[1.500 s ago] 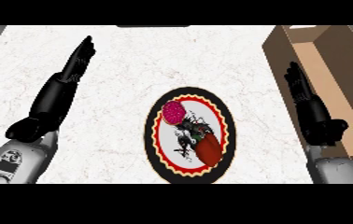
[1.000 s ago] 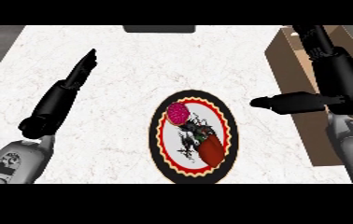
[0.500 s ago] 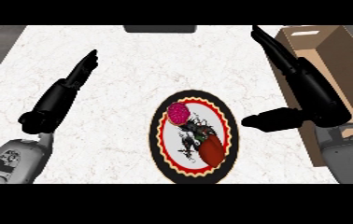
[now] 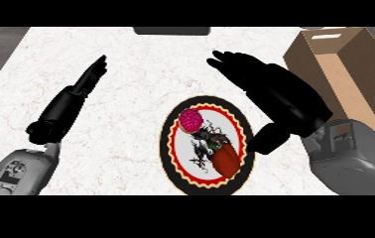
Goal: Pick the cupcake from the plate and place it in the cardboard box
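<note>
A cupcake [image 4: 192,119] with pink frosting sits on the upper left part of a round plate [image 4: 179,155] that has a black and red scalloped rim and a dark printed picture. My right hand [image 4: 282,93] hovers open just right of and above the plate, fingers straight and pointing to the far left, thumb hanging down near the plate's right rim. The cardboard box [image 4: 338,68] stands open at the right edge of the counter. At the left, my left hand [image 4: 73,99] rests open with its fingers pointing away.
The white marble counter [image 4: 147,73] spreads around the plate. A dark flat object [image 4: 172,30] lies at the counter's far edge, in the middle.
My right hand has swung left from beside the box toward the plate. The view has shifted slightly, showing more of the box. The left hand has stayed put.
</note>
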`<state>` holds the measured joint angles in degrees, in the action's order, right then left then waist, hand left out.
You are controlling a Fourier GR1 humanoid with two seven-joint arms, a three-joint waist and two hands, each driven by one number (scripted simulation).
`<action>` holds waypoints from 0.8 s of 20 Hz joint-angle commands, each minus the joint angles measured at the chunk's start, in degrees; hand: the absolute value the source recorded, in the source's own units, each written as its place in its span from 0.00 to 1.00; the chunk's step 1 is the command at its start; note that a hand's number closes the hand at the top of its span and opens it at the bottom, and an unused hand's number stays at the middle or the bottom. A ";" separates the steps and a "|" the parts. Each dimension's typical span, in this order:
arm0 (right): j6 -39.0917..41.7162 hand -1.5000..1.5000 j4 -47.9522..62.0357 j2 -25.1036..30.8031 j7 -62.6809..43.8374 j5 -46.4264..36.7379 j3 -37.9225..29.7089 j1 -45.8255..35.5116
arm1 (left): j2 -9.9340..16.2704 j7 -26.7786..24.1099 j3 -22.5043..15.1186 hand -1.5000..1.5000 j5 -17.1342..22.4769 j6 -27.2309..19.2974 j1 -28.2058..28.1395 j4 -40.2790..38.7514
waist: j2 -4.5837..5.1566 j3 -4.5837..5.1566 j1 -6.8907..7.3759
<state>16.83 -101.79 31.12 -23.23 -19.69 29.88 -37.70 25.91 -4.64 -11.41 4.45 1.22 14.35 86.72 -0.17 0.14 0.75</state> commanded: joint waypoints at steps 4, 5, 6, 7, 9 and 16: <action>11.41 0.00 -0.50 -10.05 -20.02 -3.31 9.54 -8.31 | -0.43 0.37 0.83 0.50 -0.51 0.69 -0.78 0.37 | -0.06 -0.03 -0.30; 13.91 0.00 -1.76 -12.76 -25.34 -1.60 9.71 -10.55 | -0.72 -0.39 -0.25 0.50 -0.75 0.87 -3.57 1.60 | -0.24 0.00 -0.10; 14.15 0.00 2.40 -12.96 -22.88 -3.07 9.06 -10.89 | -0.26 1.17 2.43 0.50 0.62 2.34 2.26 -2.00 | 0.13 -0.06 -0.57; 15.37 0.00 2.24 -16.84 -28.00 -1.98 9.78 -11.91 | -2.97 2.02 -1.03 0.50 -2.38 -0.90 -0.64 1.50 | -0.04 -0.06 -0.31; 15.41 0.00 5.44 -17.32 -26.65 -4.18 9.46 -10.14 | -0.34 -4.31 2.59 0.50 -0.84 2.58 -3.09 -1.33 | 0.15 -0.08 -0.26; 18.70 0.00 5.86 -25.33 -34.25 -5.29 8.71 -8.61 | -1.16 2.83 3.21 0.50 -2.08 2.39 -2.92 4.78 | -0.01 -0.13 -0.43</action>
<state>32.16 -96.59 9.06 -51.39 -23.97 39.05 -47.14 24.14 -4.20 -9.34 2.46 3.02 12.76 88.06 -0.14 0.05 0.28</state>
